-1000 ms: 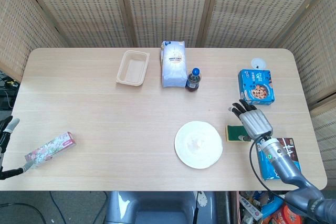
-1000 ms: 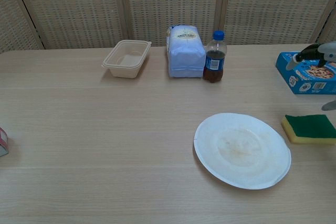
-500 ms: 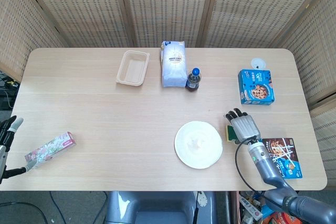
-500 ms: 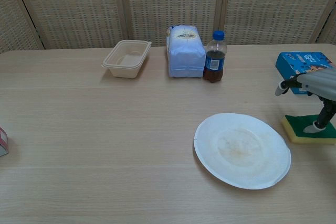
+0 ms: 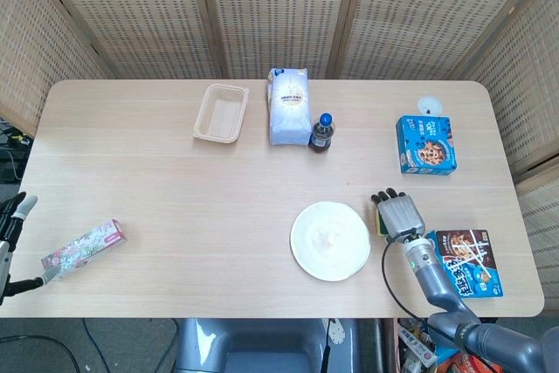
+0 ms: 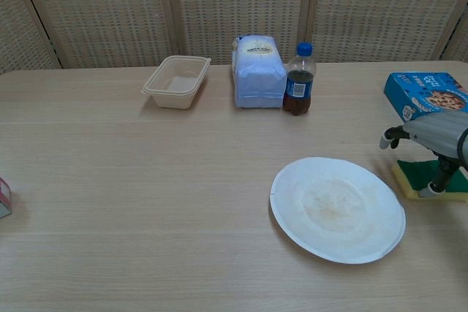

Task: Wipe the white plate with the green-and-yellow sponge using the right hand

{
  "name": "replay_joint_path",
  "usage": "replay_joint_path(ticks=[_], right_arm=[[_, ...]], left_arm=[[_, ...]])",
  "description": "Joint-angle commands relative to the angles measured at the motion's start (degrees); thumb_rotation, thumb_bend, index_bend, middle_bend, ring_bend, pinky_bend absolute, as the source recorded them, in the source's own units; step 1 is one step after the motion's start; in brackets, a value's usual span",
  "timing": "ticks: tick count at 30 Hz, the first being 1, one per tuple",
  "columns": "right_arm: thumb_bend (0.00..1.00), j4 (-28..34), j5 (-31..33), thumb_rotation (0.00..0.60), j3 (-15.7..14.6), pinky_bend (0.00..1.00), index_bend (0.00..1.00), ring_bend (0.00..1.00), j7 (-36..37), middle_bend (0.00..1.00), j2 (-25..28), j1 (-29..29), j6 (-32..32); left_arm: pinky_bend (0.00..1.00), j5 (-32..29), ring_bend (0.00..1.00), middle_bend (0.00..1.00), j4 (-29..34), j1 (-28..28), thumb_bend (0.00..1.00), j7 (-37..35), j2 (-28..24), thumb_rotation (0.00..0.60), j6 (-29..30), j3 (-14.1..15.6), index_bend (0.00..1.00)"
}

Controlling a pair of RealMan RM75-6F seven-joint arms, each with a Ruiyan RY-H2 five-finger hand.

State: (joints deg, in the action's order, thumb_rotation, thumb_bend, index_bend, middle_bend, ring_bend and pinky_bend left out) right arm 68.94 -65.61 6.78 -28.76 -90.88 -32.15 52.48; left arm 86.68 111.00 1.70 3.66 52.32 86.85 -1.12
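Observation:
The white plate [image 5: 330, 240] [image 6: 337, 208] lies at the table's near right, with a faint brownish smear in its middle. Just right of it lies the green-and-yellow sponge [image 5: 380, 218] [image 6: 408, 177], mostly covered. My right hand [image 5: 397, 214] [image 6: 437, 137] sits low over the sponge, palm down. Its fingers reach out above the sponge and the thumb [image 6: 438, 184] touches the near edge. It has not closed around the sponge. My left hand [image 5: 12, 216] shows only at the left edge of the head view, off the table, fingers apart and holding nothing.
At the back stand a beige tray [image 5: 220, 113], a white flour bag [image 5: 289, 105] and a dark bottle [image 5: 322, 132]. A blue cookie box [image 5: 426, 144] lies behind my right hand and a chocolate box [image 5: 467, 261] beside its wrist. A floral pack [image 5: 84, 248] lies near left.
My right hand has come down onto the sponge, and its thumb now touches the sponge. The plate and left hand have not moved.

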Motion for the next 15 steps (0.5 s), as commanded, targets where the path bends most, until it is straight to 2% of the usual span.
replay_joint_path(ticks=[1,15], right_arm=[[0.00,-1.16,0.28,0.600,-0.19,0.35,0.23,0.18,-0.52,0.24,-0.85,-0.20,0.06],[0.00,-3.61,0.15,0.600,-1.16,0.36,0.31,0.25,-0.21,0.34,-2.36,-0.57,-0.67]], left_arm=[[0.00,-0.17,0.00,0.00,0.13,0.07,0.00,0.27,0.05,0.600,-0.10,-0.05,0.00],[0.00,-0.89,0.00,0.00,0.41,0.43,0.00,1.07,0.29,0.600,-0.83,-0.10,0.00]])
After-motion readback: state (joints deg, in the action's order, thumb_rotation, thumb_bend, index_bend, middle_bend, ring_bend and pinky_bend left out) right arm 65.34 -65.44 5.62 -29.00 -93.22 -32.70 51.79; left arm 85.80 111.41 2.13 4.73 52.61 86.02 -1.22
